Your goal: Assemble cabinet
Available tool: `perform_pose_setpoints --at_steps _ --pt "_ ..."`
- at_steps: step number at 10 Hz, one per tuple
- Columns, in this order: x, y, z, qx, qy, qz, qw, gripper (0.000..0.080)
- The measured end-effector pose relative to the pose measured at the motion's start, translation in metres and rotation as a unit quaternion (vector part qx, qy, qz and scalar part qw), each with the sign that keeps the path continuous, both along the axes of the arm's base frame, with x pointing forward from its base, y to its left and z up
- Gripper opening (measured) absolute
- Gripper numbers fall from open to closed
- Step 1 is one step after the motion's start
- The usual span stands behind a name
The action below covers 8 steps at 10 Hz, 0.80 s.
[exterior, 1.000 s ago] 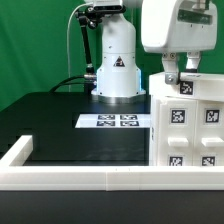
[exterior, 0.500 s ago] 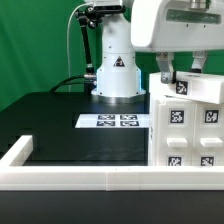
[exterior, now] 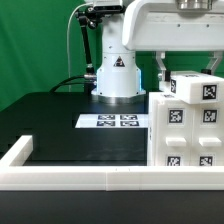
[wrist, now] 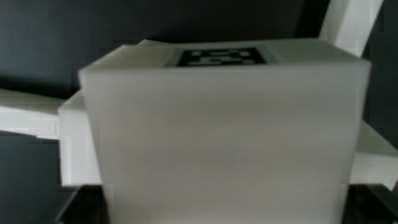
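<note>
The white cabinet (exterior: 190,135) stands at the exterior view's right, its front showing several square tags. A tagged white cabinet block (exterior: 192,88) sits at its top, turned slightly askew. My gripper (exterior: 190,74) comes down from above, with a dark finger (exterior: 163,70) on each side of this block, shut on it. In the wrist view the block (wrist: 214,130) fills most of the picture, with one tag (wrist: 226,56) on its far face. My fingertips are on both sides of it there, at the bottom.
The marker board (exterior: 118,121) lies flat on the black table in front of the robot base (exterior: 115,70). A long low white border rail (exterior: 80,178) runs along the front edge and turns back at the left corner (exterior: 18,152).
The gripper has turned. The top block has turned with it, so two of its tagged faces now show. The lower cabinet has not moved.
</note>
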<state>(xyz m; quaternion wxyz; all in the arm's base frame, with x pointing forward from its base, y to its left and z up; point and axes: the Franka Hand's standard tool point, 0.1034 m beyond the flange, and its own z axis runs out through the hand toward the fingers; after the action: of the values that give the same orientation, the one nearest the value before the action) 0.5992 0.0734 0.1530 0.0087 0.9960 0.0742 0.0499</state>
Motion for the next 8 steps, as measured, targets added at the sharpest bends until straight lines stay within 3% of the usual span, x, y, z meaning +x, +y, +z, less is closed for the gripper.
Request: perform_pose_setpoints --at_steps 2,8 --pt "-0.0001 0.0039 0.0003 0.012 -0.006 -0.113 0.994 0.0564" --pt "0.0009 0.0082 0.0016 0.032 -0.009 -0.286 0.958 0.0564"
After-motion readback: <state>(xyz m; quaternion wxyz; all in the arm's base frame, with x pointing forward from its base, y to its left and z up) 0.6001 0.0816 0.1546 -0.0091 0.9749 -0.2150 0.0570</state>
